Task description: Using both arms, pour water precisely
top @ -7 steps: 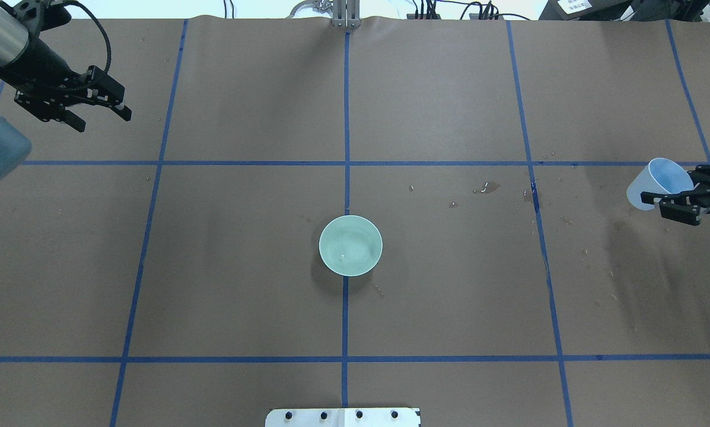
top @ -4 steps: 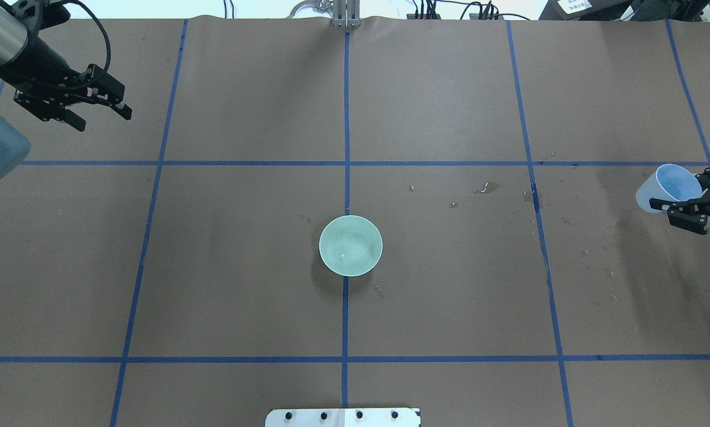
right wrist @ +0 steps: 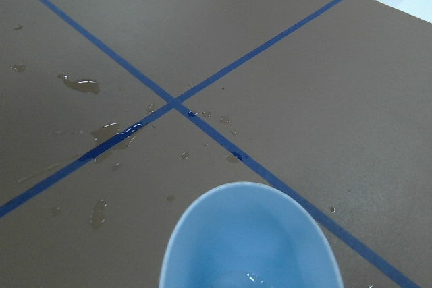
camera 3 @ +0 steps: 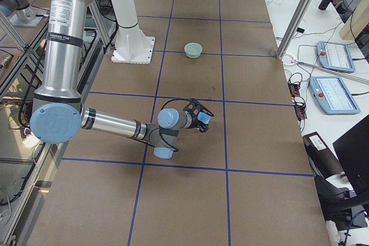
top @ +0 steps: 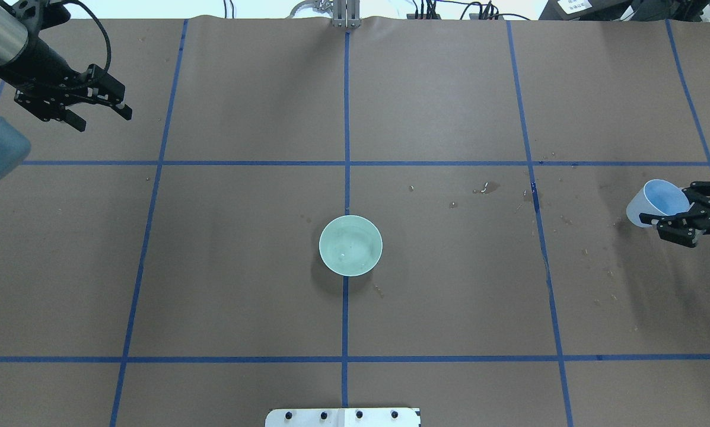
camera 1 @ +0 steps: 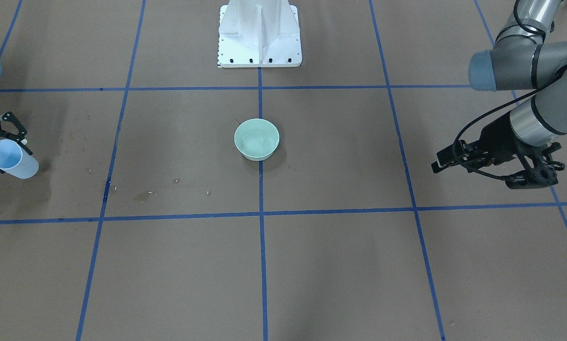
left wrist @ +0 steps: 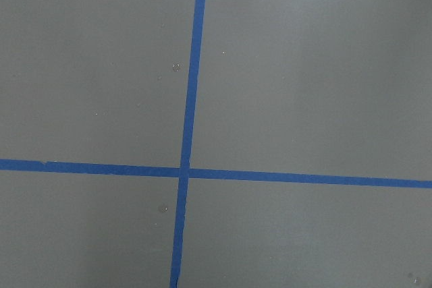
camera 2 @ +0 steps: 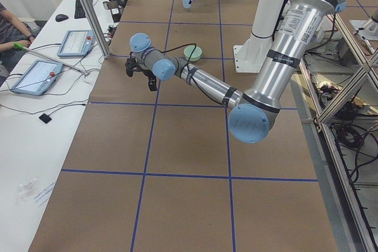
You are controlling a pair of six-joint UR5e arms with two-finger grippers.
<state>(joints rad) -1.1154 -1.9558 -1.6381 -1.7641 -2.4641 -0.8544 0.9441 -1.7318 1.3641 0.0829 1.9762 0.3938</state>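
A mint-green bowl [top: 350, 245] sits at the table's centre on a blue tape line, and whitish glints show water [camera 1: 257, 140] inside it. At the far right edge my right gripper [top: 669, 209] is shut on a pale blue cup [top: 656, 203]. The cup is tilted with its mouth towards the camera, well away from the bowl. In the right wrist view the cup [right wrist: 250, 241] fills the lower frame, with small glints at its bottom. My left gripper [top: 102, 118] hangs open and holds nothing above the far left of the table.
Wet spots and droplets [top: 488, 187] mark the brown paper between bowl and cup. The white pedestal [camera 1: 259, 33] stands at the robot's side of the table. Tablets [camera 2: 38, 75] and a seated person [camera 2: 12, 28] are along the operators' side.
My right gripper has carried the cup a little towards the robot's side, and it looks lower. The left arm has barely moved.
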